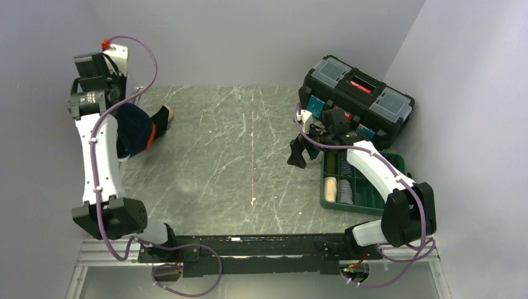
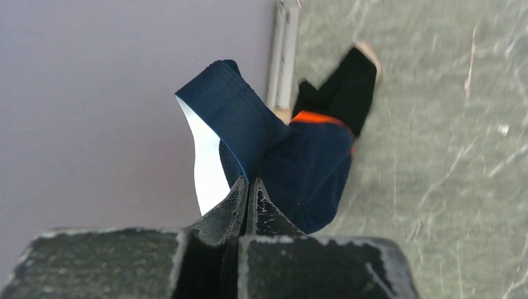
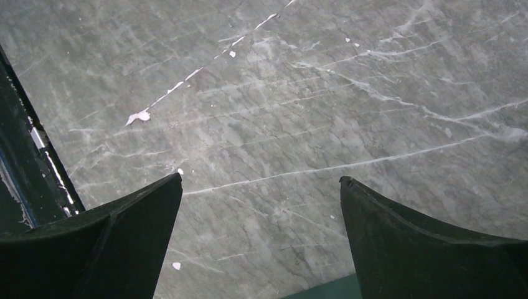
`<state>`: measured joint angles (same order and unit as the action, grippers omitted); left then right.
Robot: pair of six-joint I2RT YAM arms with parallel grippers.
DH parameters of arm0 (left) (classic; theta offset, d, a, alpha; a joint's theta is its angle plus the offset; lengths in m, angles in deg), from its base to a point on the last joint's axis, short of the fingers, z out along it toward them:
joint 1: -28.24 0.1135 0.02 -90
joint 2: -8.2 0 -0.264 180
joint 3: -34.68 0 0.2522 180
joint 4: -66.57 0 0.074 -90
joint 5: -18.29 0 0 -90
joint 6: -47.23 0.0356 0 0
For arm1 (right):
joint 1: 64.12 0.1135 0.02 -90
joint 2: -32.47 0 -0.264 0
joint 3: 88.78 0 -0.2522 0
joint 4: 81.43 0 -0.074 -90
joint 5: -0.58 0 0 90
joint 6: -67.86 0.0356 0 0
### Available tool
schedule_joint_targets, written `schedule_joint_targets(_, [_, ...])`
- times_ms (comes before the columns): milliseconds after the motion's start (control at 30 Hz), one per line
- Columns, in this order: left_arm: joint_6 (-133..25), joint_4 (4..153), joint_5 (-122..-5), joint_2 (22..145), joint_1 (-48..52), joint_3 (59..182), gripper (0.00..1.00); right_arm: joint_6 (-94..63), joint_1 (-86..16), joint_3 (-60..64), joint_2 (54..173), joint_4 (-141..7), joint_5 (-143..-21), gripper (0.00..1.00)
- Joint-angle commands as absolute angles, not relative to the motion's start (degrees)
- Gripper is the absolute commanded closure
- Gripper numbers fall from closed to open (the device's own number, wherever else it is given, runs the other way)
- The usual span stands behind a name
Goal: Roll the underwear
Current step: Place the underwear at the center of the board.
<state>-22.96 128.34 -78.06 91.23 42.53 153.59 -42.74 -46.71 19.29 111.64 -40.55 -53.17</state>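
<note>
The left claw (image 2: pixel 249 187) was pinched together on a fold of the navy underwear with the orange band (image 2: pixel 311 162), holding it at the worktop's (image 1: pixel 249 156) far-left edge, hard against the wall (image 2: pixel 93 93) and well apart from the black toolbox (image 1: pixel 355 93). The black underwear with a tan band (image 2: pixel 348 81) lay touching the navy one, on its toolbox side. The right claw (image 3: pixel 261 187) hung with its fingers wide apart, gripping nothing, over bare marbled surface just in front of the toolbox. The green compartment tray (image 1: pixel 364 198) sat on the toolbox's near side. A broad stretch of worktop separated the claws.
</note>
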Motion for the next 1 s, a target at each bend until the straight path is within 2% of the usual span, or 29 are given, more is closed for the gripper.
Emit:
schedule_joint_targets(0, [-22.0,127.0,-79.0,95.3,42.5,146.0,1.00,-43.8,-46.6,17.3,111.7,-40.6,-52.9,0.00])
schedule_joint_targets(167, [-22.3,127.9,-81.9,101.2,42.5,143.5,1.00,-43.9,-46.6,17.4,111.7,-40.7,-53.4,0.00])
schedule_joint_targets(333, [-23.1,127.2,-79.0,100.8,42.5,143.2,1.00,-44.0,-46.6,17.4,111.9,-40.6,-53.7,0.00])
schedule_joint_targets(433, [-24.2,129.1,-70.9,98.8,42.4,144.8,1.00,-44.0,-46.7,17.3,112.1,-40.6,-53.8,0.00])
schedule_joint_targets(533, [-25.4,131.0,-57.3,95.7,40.4,146.1,1.00,-44.0,-46.7,17.3,112.3,-40.6,-53.6,0.00])
schedule_joint_targets(867, [-24.2,131.7,-50.2,91.7,13.7,150.8,0.99,-43.4,-47.5,17.1,112.4,-41.0,-54.1,0.00])
schedule_joint_targets(933, [-23.6,131.8,-48.3,92.6,9.6,150.4,0.93,-42.9,-48.6,17.6,111.9,-41.7,-54.0,0.00])
schedule_joint_targets(967, [-23.1,131.4,-48.3,93.1,7.6,149.6,0.83,-42.7,-49.4,17.8,111.7,-41.9,-53.9,0.00])
